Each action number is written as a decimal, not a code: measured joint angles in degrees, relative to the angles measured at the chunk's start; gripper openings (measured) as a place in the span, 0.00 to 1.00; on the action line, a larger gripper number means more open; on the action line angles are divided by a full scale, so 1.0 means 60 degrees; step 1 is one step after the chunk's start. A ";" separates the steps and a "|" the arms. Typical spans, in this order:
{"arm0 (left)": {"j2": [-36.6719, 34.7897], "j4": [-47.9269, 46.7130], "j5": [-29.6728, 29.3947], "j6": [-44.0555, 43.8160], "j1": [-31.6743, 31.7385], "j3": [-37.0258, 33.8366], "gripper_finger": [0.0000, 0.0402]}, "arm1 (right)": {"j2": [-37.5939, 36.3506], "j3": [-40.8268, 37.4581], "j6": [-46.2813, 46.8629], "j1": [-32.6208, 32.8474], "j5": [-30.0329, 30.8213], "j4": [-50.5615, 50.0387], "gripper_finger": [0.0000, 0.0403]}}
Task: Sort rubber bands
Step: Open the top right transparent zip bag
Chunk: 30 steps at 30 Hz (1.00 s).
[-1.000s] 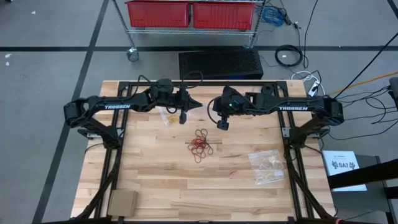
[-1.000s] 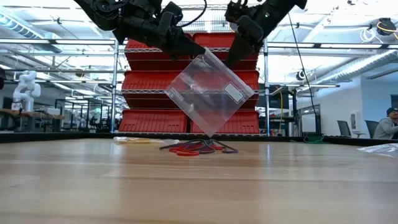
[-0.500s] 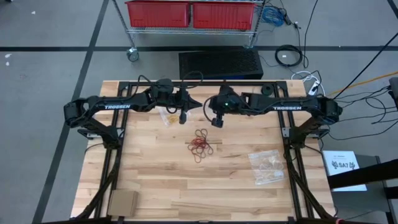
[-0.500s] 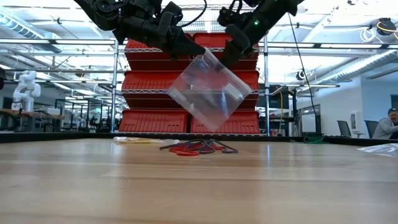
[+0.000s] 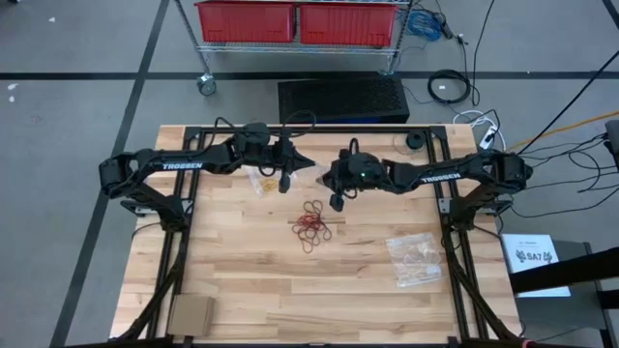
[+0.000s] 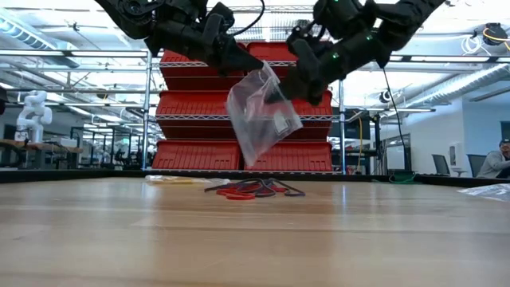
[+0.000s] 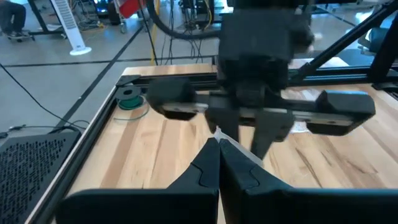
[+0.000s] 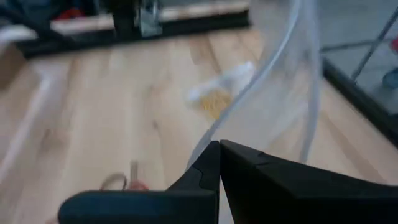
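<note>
Both arms reach inward above the table (image 5: 242, 280); left claw (image 6: 253, 67) pinched on, and right claw's shut tips poked into, the clear bag (image 6: 261, 115), seemingly empty, above the rubber bands (image 5: 313, 223).

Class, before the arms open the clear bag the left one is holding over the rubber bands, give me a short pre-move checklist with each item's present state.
1. Left gripper shut on the clear bag: ok.
2. Right gripper shut, its tips poked into the bag: ok.
3. Bag off the table: ok.
4. Rubber bands piled together on the table below the bag: ok.
5. Bag mouth open: cannot tell.
</note>
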 joint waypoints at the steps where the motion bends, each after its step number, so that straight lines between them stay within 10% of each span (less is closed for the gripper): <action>1: 0.0000 0.0003 -0.0067 0.0000 -0.0085 0.0000 0.00 | 0.0000 -0.0016 0.0011 0.0002 0.0292 0.0220 0.00; 6: 0.0000 0.0007 -0.0711 0.0035 -0.0520 0.0000 0.00 | 0.0076 -0.0022 0.0283 -0.0017 0.1305 0.0991 0.01; 19: 0.0036 -0.0128 -0.1864 -0.0002 -0.1104 0.0000 0.00 | 0.1060 -0.0026 0.1567 0.0130 -0.0537 0.1113 0.34; 30: 0.0041 -0.0203 -0.2014 -0.0255 -0.1198 -0.0004 0.00 | 0.0416 -0.0026 0.0601 0.0362 -0.0473 0.1312 0.02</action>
